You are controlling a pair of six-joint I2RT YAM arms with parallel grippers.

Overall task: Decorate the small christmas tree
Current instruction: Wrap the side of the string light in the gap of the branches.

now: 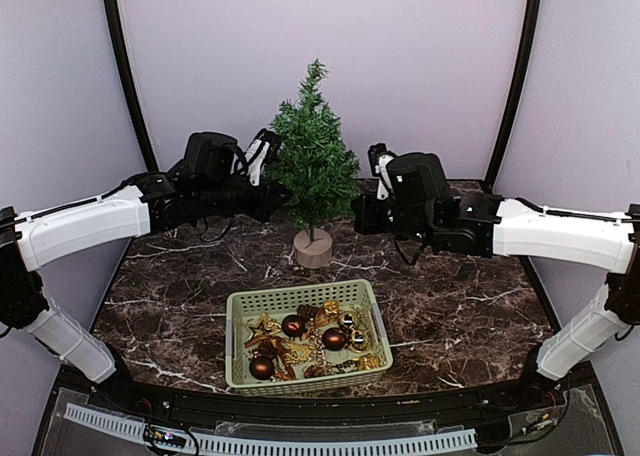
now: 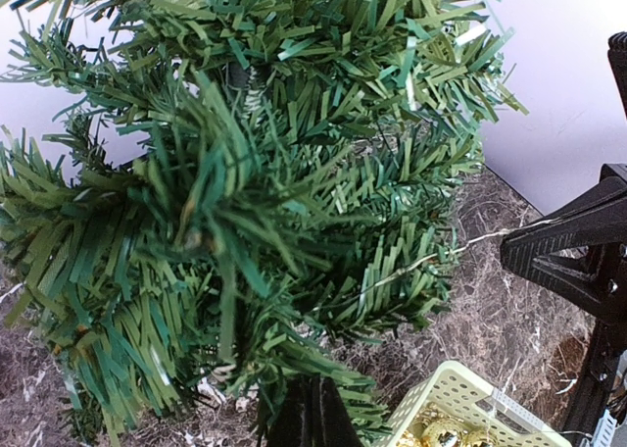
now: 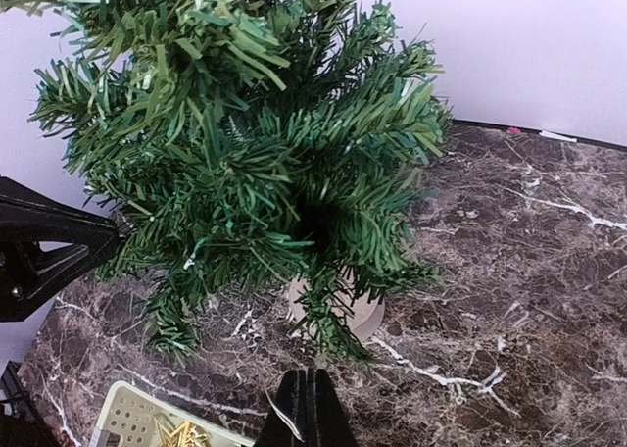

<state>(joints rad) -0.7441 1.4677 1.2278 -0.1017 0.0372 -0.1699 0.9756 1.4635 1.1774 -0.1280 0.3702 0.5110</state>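
Note:
The small christmas tree [image 1: 312, 161] stands upright on its round wooden base [image 1: 313, 248] at the back middle of the table. My left gripper [image 1: 278, 198] is shut, its tips [image 2: 312, 408] in among the lower left branches [image 2: 245, 231]. My right gripper [image 1: 358, 214] is shut just right of the tree's lower branches, a little short of the base [image 3: 364, 315] in the right wrist view. A thin pale thread [image 2: 431, 259] runs from its tip [image 2: 514, 241] into the branches; a bit of it shows beside its fingers [image 3: 313, 413].
A pale green plastic basket [image 1: 300, 298] with brown balls [image 1: 334, 338] and gold ornaments [image 1: 300, 354] sits in front of the tree; its corner shows in both wrist views [image 2: 460, 388] [image 3: 127, 418]. The table is dark marble [image 1: 460, 306], with a pale wall behind.

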